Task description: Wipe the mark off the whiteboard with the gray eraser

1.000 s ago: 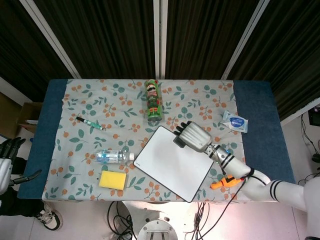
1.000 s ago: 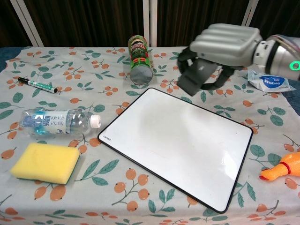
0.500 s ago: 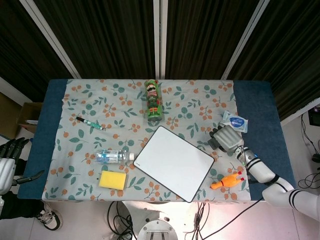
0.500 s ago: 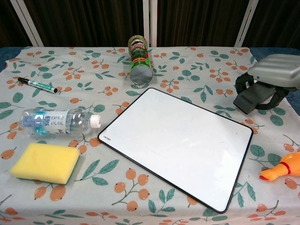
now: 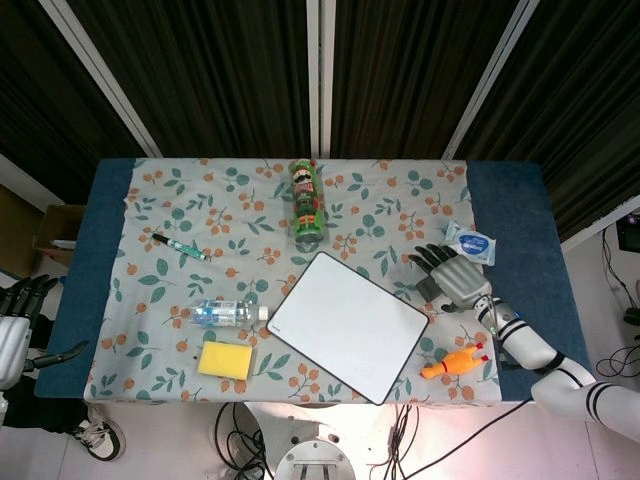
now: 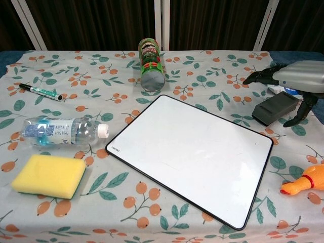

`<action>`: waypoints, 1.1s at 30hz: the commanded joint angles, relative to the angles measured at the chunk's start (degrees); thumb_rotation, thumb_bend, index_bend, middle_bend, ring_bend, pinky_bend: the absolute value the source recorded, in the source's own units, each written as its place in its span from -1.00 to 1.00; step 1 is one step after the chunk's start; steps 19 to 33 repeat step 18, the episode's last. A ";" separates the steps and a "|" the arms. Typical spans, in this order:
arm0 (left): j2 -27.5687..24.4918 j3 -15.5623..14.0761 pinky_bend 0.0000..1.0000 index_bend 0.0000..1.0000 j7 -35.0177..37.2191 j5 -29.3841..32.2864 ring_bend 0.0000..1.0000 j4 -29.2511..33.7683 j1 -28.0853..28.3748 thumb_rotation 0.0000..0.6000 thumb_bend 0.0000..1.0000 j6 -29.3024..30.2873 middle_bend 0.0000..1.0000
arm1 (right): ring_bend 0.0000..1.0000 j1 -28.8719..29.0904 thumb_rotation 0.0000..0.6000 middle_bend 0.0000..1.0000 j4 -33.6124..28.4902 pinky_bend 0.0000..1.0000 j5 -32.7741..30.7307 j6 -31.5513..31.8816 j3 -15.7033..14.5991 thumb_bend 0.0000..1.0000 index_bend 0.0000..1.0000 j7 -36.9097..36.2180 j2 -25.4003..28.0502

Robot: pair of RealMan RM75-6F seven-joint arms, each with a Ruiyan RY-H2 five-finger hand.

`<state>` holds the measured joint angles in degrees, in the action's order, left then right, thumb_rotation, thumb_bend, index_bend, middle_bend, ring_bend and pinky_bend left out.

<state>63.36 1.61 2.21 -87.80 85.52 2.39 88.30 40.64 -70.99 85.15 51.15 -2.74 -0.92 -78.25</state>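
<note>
The whiteboard (image 5: pixel 348 325) (image 6: pixel 192 152) lies tilted on the flowered cloth, and I see no mark on its white face. To its right the gray eraser (image 6: pixel 276 110) (image 5: pixel 431 291) lies flat on the cloth, just off the board's edge. My right hand (image 5: pixel 458 277) (image 6: pixel 299 76) hovers over the eraser with its fingers (image 6: pixel 258 77) spread wide and holds nothing. Off the table's lower left corner hangs my left hand (image 5: pixel 15 320), empty, with its fingers apart.
A green chips can (image 5: pixel 306 203) (image 6: pixel 149 65) lies behind the board. Left of the board are a water bottle (image 6: pixel 61 132), a yellow sponge (image 6: pixel 49 175) and a marker (image 6: pixel 40 91). An orange rubber chicken (image 6: pixel 306 181) and a wipes packet (image 5: pixel 470 242) lie near my right hand.
My right hand carried the eraser from above the board's far corner to the right, set it on the cloth and spread its fingers. The left hand stayed put.
</note>
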 commanded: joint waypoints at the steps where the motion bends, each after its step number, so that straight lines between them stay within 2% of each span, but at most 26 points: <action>1: 0.00 -0.02 -0.67 -0.74 -0.02 0.02 -0.83 0.08 -0.02 -0.04 -1.00 0.00 -0.78 | -1.00 -4.34 1.00 -1.00 -5.63 -1.00 2.69 8.79 -0.10 -1.00 -1.00 -2.28 4.84; 4: -0.04 0.03 -0.67 -0.74 -0.16 0.12 -0.83 0.29 -0.01 -0.03 -1.00 -0.01 -0.78 | -1.00 -11.39 1.00 -1.00 -10.55 -1.00 2.14 20.31 0.03 -1.00 -1.00 2.43 9.21; 6: -0.09 0.08 -0.67 -0.74 -0.30 0.02 -0.83 0.45 -0.02 -0.02 -1.00 0.20 -0.78 | -1.00 -17.03 1.00 -1.00 -12.58 -1.00 -0.52 28.17 0.87 -0.98 -1.00 5.42 10.45; 8: -0.10 0.03 -0.67 -0.74 -0.44 -0.02 -0.83 0.64 -0.01 -0.03 -1.00 0.15 -0.78 | -1.00 -21.77 1.00 -1.00 -12.82 -1.00 -2.77 33.59 1.21 -0.97 -1.00 4.97 11.08; 11: -0.22 -0.04 -0.67 -0.74 -0.68 -0.13 -0.83 0.84 0.01 -0.04 -1.00 0.12 -0.78 | -1.00 -26.98 1.00 -1.00 -10.64 -1.00 -4.56 38.43 1.13 -0.95 -1.00 2.52 11.28; 18: -0.51 0.18 -0.67 -0.74 -0.94 0.11 -0.82 1.10 -0.06 -0.03 -1.00 0.41 -0.78 | -1.00 -32.45 1.00 -1.00 -8.36 -1.00 -5.27 41.21 1.03 -0.95 -1.00 0.16 10.89; 33: -0.51 0.18 -0.67 -0.74 -0.94 0.11 -0.82 1.10 -0.06 -0.03 -1.00 0.41 -0.78 | -1.00 -32.45 1.00 -1.00 -8.36 -1.00 -5.27 41.21 1.03 -0.95 -1.00 0.16 10.89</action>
